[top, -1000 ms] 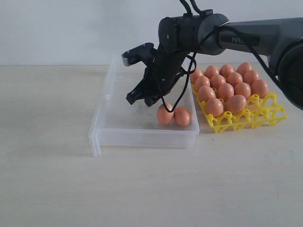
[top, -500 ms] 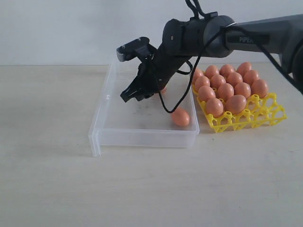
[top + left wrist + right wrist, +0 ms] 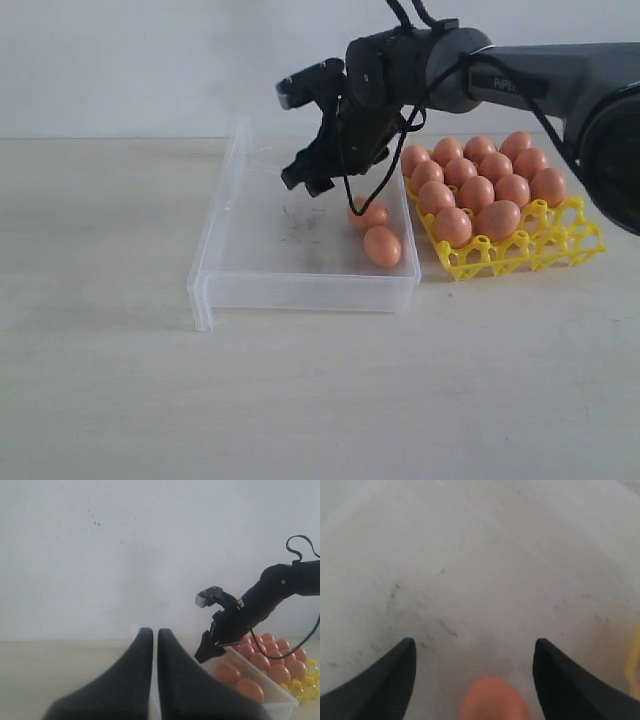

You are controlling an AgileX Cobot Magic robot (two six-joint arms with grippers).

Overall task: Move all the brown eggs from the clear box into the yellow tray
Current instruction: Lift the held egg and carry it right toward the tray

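Right gripper [image 3: 310,182] wide and empty above the clear box [image 3: 230,285]; two brown eggs [image 3: 382,246] inside, one already moved further back.
Jaws stand spread in the right wrist view with one egg showing low between them, apparently set to straddle it. Both eggs lie on the box floor near the wall beside the yellow tray [image 3: 560,245], whose back cups are filled and front cups are vacant. Left gripper [image 3: 150,632] is closed and held well off, probably to keep clear. White lettering [image 3: 503,85] on the right arm appears to read "PiPER"; nothing else legible.
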